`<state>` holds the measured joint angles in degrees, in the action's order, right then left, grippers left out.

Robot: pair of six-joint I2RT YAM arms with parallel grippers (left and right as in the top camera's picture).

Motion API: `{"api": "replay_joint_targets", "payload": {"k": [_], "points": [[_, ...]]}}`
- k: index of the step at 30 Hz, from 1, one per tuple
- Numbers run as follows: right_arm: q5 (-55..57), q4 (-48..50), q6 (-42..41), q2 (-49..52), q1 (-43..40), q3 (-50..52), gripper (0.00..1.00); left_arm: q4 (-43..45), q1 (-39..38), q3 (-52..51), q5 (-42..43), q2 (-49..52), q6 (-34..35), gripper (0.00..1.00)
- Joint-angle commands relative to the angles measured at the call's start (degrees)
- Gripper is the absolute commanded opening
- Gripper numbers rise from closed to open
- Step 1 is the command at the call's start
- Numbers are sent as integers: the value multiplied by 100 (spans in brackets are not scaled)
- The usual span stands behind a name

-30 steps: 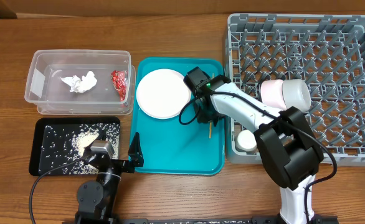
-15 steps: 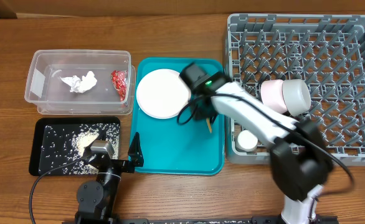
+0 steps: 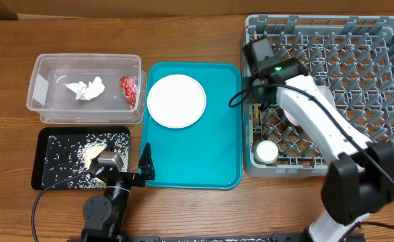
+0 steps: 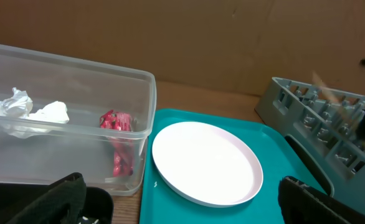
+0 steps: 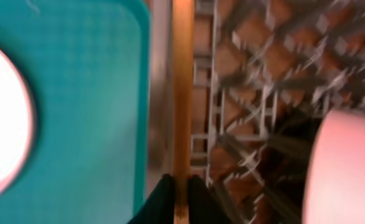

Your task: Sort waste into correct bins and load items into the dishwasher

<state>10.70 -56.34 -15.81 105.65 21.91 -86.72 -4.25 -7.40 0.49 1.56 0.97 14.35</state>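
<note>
At the left edge of the dish rack, the right pincer, pinching a chopstick, has come across from the teal tray; dropping it in looks next; left pincer spread.

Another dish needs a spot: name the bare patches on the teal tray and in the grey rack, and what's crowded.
Free: the teal tray below and right of the white plate; the grey rack's right half, pegs only. Crowded: the rack's left edge, with the right tool holding a chopstick and the small cup.
</note>
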Motion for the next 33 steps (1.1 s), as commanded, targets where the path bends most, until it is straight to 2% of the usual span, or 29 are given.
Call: {"api": "replay_joint_targets", "payload": {"k": [1, 3, 7, 10, 14, 17, 20, 26, 28, 31, 33], "points": [[17, 4, 101, -57, 61, -52, 39, -2, 35, -22, 83, -28, -153, 100], [-146, -63, 74, -120, 114, -188, 41, -2, 35, -22, 83, -28, -153, 100], [-1484, 234, 76, -332, 328, -315, 44, -2, 35, -22, 83, -28, -153, 100], [-2094, 634, -337, -315, 518, -306, 44, -2, 35, -22, 83, -28, -153, 100], [-1491, 1005, -914, -101, 863, -199, 44, -2, 35, -22, 83, -28, -155, 100], [-1014, 1244, -1445, 212, 1040, -140, 49, -2, 35, -22, 83, -28, -155, 100], [-1150, 1471, -1729, 590, 1117, -140, 49, -2, 35, -22, 83, -28, -155, 100], [-1294, 1600, -1749, 1266, 1169, -140, 48, -2, 35, -22, 83, -28, -155, 100], [-1296, 1596, -1746, 1440, 1178, -138, 41, -2, 35, -22, 85, -28, -153, 100], [-1416, 1543, -1742, 1589, 1200, -138, 24, -2, 35, -22, 83, -28, -155, 100], [-1351, 1434, -1740, 1591, 1217, -138, 16, -2, 35, -22, 83, -28, -155, 100]]}}
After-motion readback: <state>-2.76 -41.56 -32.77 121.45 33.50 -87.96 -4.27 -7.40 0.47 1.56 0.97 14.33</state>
